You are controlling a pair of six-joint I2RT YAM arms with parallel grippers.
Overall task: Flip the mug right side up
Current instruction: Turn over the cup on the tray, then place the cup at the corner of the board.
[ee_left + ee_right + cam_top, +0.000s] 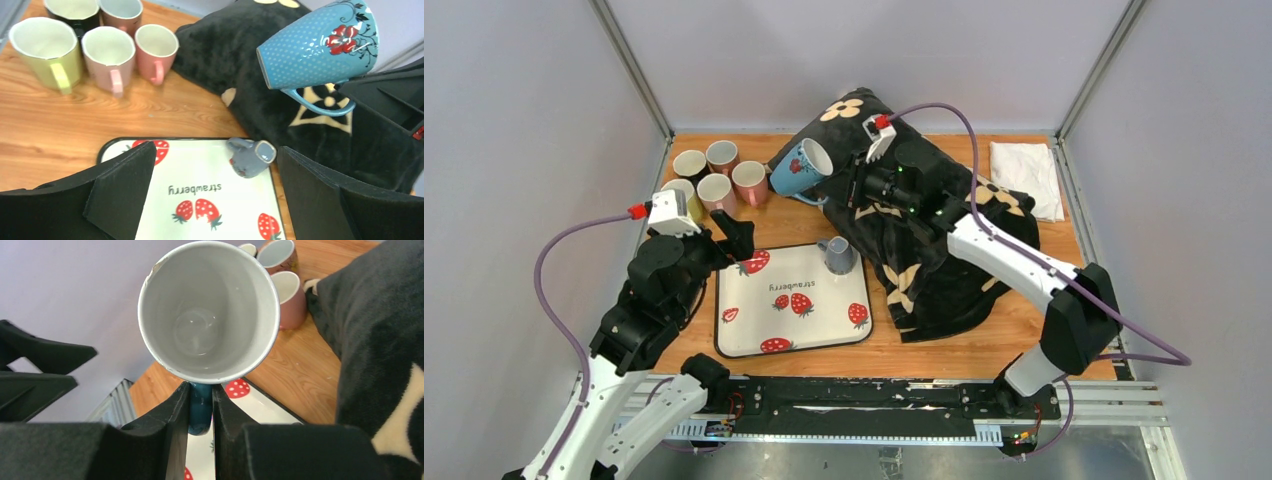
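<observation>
A blue dotted mug [802, 168] with a red flower hangs in the air, tipped on its side, with its mouth toward the right wrist. My right gripper [824, 196] is shut on its handle [200, 412]. The white inside shows in the right wrist view [208, 310], and the mug also shows in the left wrist view [320, 47]. A small grey-blue mug [838, 256] stands upside down at the far right corner of the strawberry tray [724, 340]. My left gripper [736, 236] is open and empty over the tray's left side, with the grey mug [251, 158] ahead of it on the right.
Several upright mugs [714, 178] stand in a cluster at the back left; they also show in the left wrist view [100, 45]. A black blanket [924, 260] with cream flowers lies heaped right of the tray. A white cloth [1027, 175] lies at the back right.
</observation>
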